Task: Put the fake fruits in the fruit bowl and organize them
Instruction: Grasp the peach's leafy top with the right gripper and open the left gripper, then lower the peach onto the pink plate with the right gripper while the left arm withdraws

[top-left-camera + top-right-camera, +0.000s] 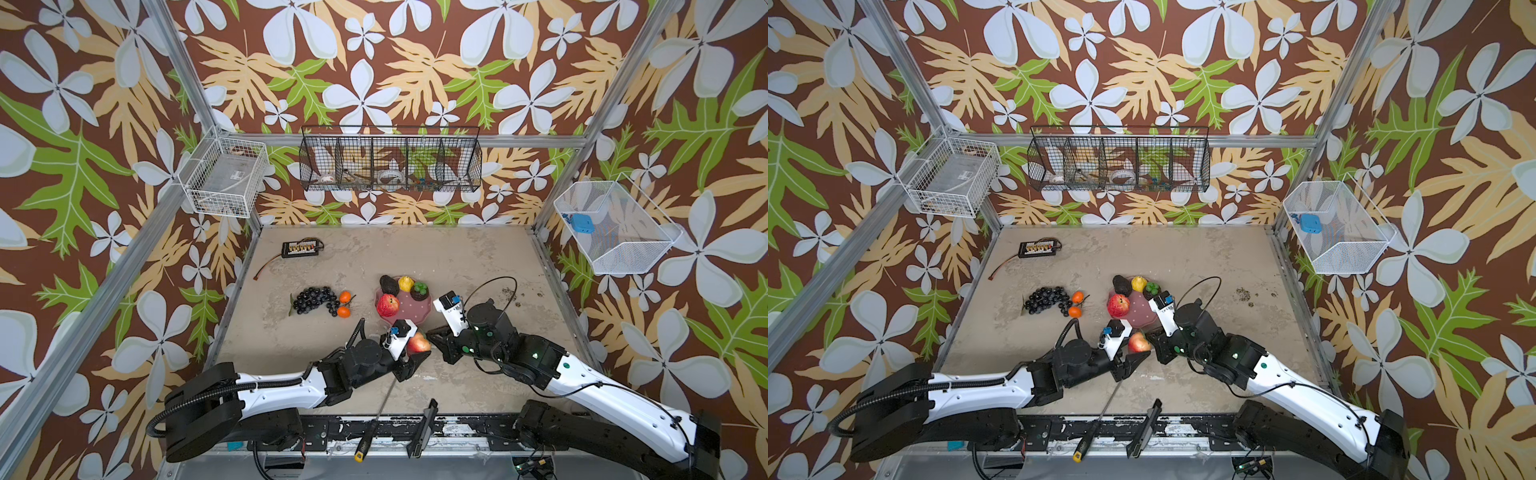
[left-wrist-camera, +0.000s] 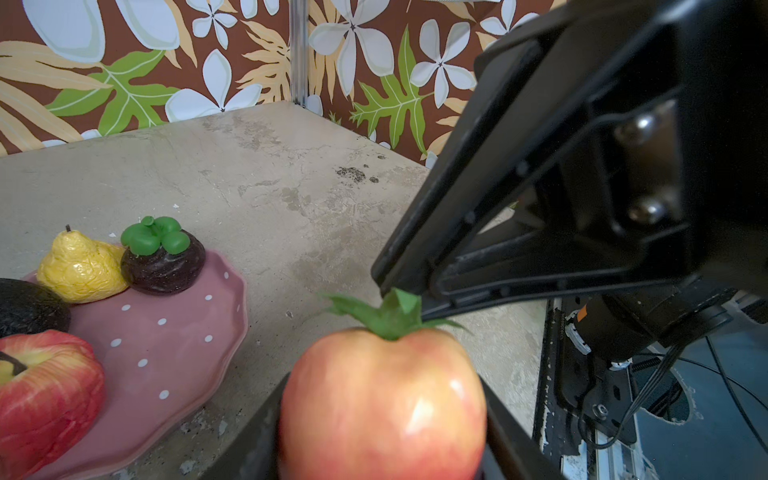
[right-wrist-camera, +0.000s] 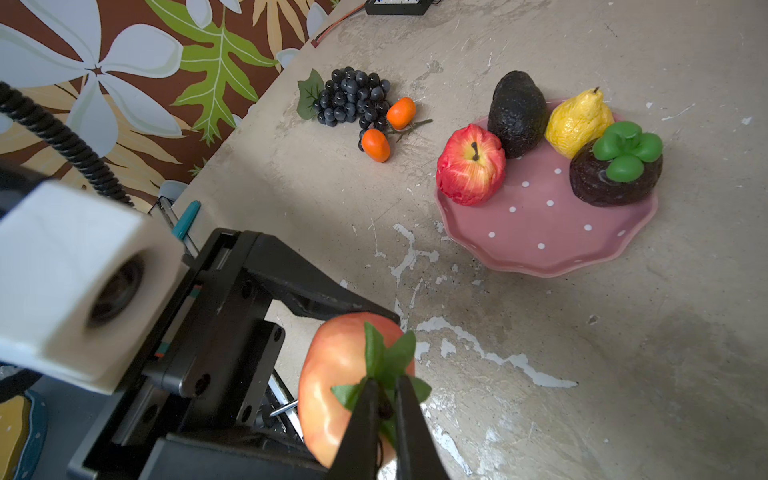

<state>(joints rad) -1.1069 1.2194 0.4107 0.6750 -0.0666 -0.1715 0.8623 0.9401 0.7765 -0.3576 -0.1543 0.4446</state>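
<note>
Peach point(image 1: 419, 344) sits just in front of the bowl point(image 3: 536, 237), caught between both claws. The left gripper point(image 2: 384, 382) stands about half open, clasping its sides. The right gripper point(image 3: 385, 381) is pinched almost shut on its green leaf tuft. This looks like a handover. Next, one claw should let go and the other should carry it onto the bowl's bare near part.

Along the bowl's left and far rim sit the apple point(image 3: 471, 166), avocado point(image 3: 517, 112), pear point(image 3: 577, 120) and a brown-green piece point(image 3: 615, 170). Left of the bowl in both top views, the grapes point(image 3: 351, 97) and two oranges point(image 3: 375, 144) lie on the table point(image 1: 415, 257), not yet collected.
</note>
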